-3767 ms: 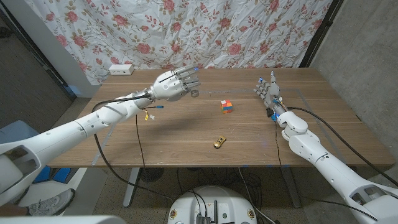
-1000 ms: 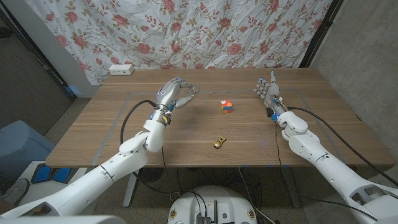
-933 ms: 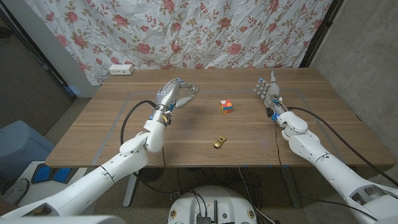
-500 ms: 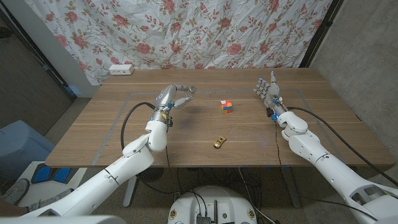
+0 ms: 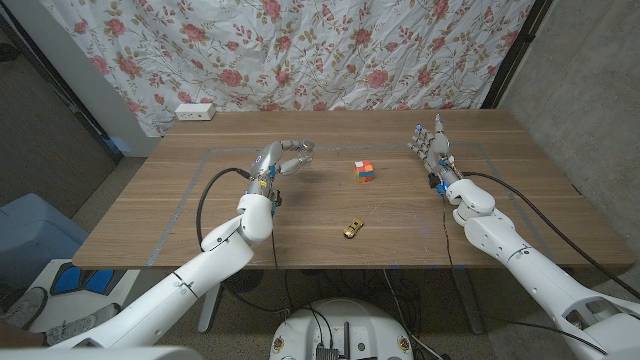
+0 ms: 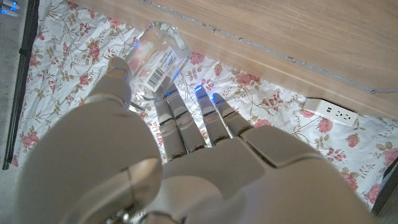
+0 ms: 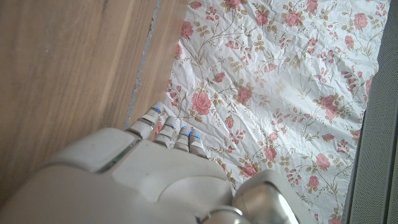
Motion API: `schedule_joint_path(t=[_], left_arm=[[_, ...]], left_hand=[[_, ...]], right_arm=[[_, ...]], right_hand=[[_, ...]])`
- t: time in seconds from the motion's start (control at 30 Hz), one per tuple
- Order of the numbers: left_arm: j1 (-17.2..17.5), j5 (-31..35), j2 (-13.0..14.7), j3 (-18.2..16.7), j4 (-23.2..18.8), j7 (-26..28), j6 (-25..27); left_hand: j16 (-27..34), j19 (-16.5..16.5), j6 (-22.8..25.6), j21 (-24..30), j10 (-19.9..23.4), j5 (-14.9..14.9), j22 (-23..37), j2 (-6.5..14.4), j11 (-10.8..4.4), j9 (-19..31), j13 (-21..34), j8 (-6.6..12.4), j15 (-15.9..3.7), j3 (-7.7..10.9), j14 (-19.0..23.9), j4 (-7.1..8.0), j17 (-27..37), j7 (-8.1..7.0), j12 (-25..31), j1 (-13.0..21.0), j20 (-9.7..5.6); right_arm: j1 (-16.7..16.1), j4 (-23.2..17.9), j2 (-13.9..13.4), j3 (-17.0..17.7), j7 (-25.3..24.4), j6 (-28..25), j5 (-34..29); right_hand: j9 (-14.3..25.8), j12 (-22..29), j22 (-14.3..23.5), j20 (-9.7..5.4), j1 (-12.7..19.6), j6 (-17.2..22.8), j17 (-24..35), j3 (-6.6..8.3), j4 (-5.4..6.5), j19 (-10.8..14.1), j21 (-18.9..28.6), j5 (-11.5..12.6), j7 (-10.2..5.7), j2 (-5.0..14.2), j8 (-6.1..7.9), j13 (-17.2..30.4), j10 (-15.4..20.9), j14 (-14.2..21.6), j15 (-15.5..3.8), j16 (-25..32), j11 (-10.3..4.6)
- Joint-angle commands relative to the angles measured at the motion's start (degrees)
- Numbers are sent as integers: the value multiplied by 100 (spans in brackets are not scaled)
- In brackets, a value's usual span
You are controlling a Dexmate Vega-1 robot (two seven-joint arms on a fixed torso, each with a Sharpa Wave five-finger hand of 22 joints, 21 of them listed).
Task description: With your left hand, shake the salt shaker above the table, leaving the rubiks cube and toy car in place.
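My left hand is over the table left of centre and pinches the salt shaker between thumb and fingers. In the left wrist view the shaker is clear glass with a barcode label, tilted against the fingertips of that hand. The rubiks cube stands on the table to the right of that hand, apart from it. The small gold toy car lies nearer the front edge. My right hand stands at the right with its fingers straight and apart, holding nothing, and appears again in its own wrist view.
A white power strip lies at the table's back left corner, also seen as the power strip in the left wrist view. A floral curtain hangs behind the wooden table. Cables trail along both arms.
My left hand has dropped slightly and its forearm has swung in towards the table's middle, the shaker still in its grip. Cube, car and right hand have not moved.
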Motion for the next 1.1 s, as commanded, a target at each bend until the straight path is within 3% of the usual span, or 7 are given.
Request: schedule_joint_path(t=[0.03, 1.1], left_arm=[[48, -599, -107, -57, -87, 37, 161], [116, -881, -137, 177, -54, 317, 350]], left_hand=[[-2, 28, 350, -3, -37, 32, 30, 75, -20, 98, 9, 34, -631, 45, 17, 27, -1, 25, -15, -28, 37], [-6, 18, 332, 7, -52, 33, 32, 105, -8, 82, 10, 17, -593, 91, 3, 18, -7, 53, -14, -91, 55]], right_arm=[[-1, 2, 5, 1, -18, 2, -2], [-1, 0, 5, 1, -21, 0, -4]], right_hand=[[20, 36, 30, -10, -2, -4, 29, -8, 32, 37, 36, 43, 47, 584, 19, 22, -44, -39, -197, 21, -6], [20, 42, 30, -11, -2, -4, 29, -9, 32, 37, 36, 43, 51, 584, 19, 22, -29, -35, -200, 23, -3]])
